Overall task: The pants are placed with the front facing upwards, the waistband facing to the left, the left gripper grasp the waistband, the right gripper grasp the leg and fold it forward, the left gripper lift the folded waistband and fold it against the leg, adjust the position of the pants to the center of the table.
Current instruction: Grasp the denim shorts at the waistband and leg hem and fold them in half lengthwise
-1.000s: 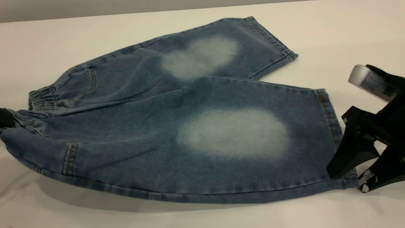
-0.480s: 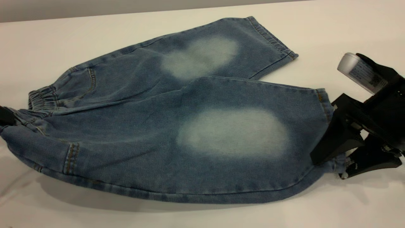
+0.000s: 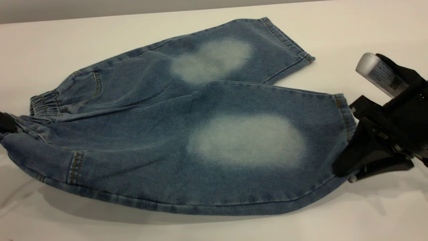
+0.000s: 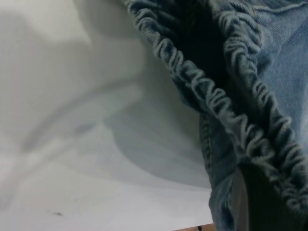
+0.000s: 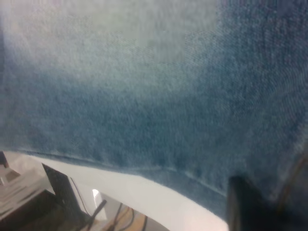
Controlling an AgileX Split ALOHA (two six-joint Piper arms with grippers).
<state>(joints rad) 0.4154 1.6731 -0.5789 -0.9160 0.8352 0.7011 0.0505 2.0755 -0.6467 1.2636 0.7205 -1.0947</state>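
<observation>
On the plain white table (image 3: 334, 26), your black right gripper (image 3: 349, 175) pinches the soft, floppy blue denim leg (image 3: 247, 140) at its hem corner, while your left gripper (image 3: 5, 123) clamps the ruffled waistband (image 3: 41, 103).

Plain grey wall band (image 3: 100, 8) at 11–12 o'clock, far background. Right wrist view, lower level: dark upright metal stand (image 5: 62, 192), thin dark cables (image 5: 118, 216), pale boxy clutter (image 5: 19, 192). Details unclear.

R tool (image 3: 351, 175) clamped low, L tool (image 3: 5, 122) clamped
</observation>
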